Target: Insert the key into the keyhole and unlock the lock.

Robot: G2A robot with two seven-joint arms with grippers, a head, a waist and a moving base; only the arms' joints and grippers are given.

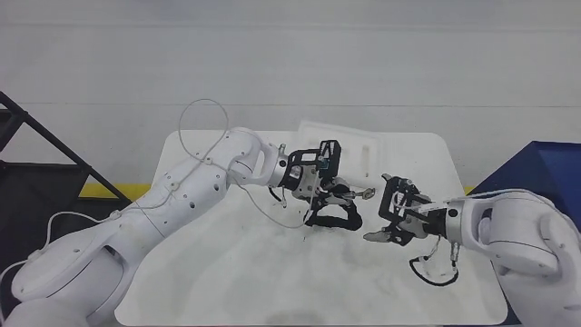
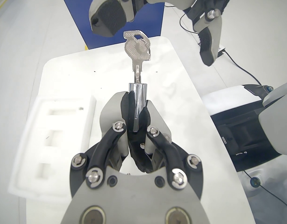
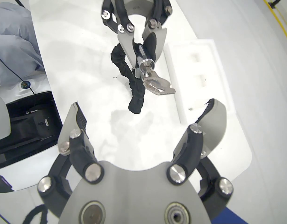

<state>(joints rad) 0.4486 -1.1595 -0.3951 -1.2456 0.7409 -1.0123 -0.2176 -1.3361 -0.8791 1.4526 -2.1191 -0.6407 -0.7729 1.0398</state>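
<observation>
fig. two claws, one lock. my left claw (image 2: 136, 99) is clenched on the chrome lock cylinder (image 2: 138, 94). its two padded fingers press the barrel from either side, and the barrel's end juts just past my fingertips. the black cable (image 3: 124, 71) of the lock comes out from behind those same fingers and curves down below the claw toward the table (image 1: 272, 272). whether its free end touches the surface i cannot tell.

the key (image 2: 136, 47) sits with its blade in the keyhole (image 3: 146, 65) at the barrel's outer end. part of the blade shows bare between bow and barrel. the bow stands straight out ahead of my left fingertips, in line with the barrel. a small ring (image 2: 147, 45) passes through the hole in the bow.

my right claw (image 3: 144, 108) is released: its fingers are spread wide and hold nothing. it faces the left claw head-on. the key's bow lies just ahead of the gap between the right fingers and touches neither pad.

both claws hang above the table, close together, with the lock and key between them.

the white foam tray (image 2: 52, 141), with its rectangular recesses, lies on the table beside my left claw and apart from it. a blue cabinet (image 2: 73, 12) stands off the table's edge, behind my right claw.
</observation>
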